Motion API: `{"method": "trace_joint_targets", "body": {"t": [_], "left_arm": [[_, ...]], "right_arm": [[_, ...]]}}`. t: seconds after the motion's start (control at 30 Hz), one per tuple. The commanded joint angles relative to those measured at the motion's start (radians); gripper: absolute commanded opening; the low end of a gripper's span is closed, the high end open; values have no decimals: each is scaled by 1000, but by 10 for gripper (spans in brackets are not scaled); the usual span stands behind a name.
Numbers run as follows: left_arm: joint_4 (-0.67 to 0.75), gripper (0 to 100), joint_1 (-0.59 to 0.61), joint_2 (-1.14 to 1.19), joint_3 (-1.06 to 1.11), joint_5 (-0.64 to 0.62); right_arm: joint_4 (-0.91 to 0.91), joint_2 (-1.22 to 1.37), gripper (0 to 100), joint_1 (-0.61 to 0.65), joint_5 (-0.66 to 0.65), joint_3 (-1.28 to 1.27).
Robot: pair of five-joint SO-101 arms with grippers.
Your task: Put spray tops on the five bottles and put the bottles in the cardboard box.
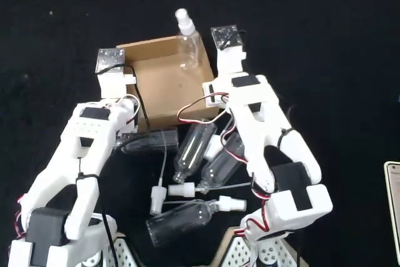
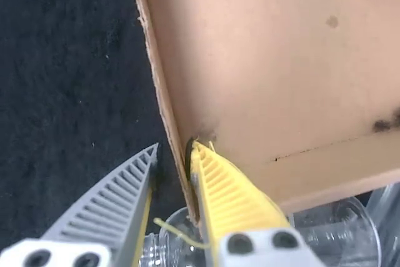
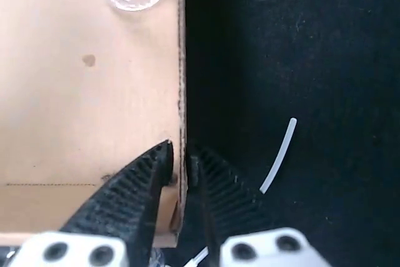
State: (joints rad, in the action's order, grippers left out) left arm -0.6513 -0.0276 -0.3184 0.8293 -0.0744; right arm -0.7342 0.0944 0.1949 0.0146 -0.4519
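High view: a brown cardboard box sits on the black cloth desk. A clear plastic capped bottle stands in the box's far right corner. Loose clear bottles lie by its near wall among white spray tops with thin tubes.

Left wrist view: the left hand is slightly open and straddles a box wall. Its ridged yellow finger touches the inside; the grey finger is outside, apart.

Right wrist view: the right hand, black and ridged, pinches the box wall narrowly.

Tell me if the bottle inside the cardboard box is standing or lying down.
Standing. The bottle rises upright in the far corner of the box, spray top uppermost.
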Motion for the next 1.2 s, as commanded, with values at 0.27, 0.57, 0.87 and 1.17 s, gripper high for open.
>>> {"method": "trace_joint_targets", "body": {"t": [0.27, 0.57, 0.87, 1.17], "left_arm": [[-15, 68, 8, -48, -68, 6], [-15, 68, 8, -38, -91, 60], [-12, 68, 10, -37, -97, 60], [-12, 68, 10, -37, -97, 60]], "right_arm": [[-35, -16, 10, -12, 9, 12], [-86, -16, 10, -11, 17, 12], [-114, -16, 10, 6, 18, 7], [-147, -16, 10, 32, 58, 8]]}}
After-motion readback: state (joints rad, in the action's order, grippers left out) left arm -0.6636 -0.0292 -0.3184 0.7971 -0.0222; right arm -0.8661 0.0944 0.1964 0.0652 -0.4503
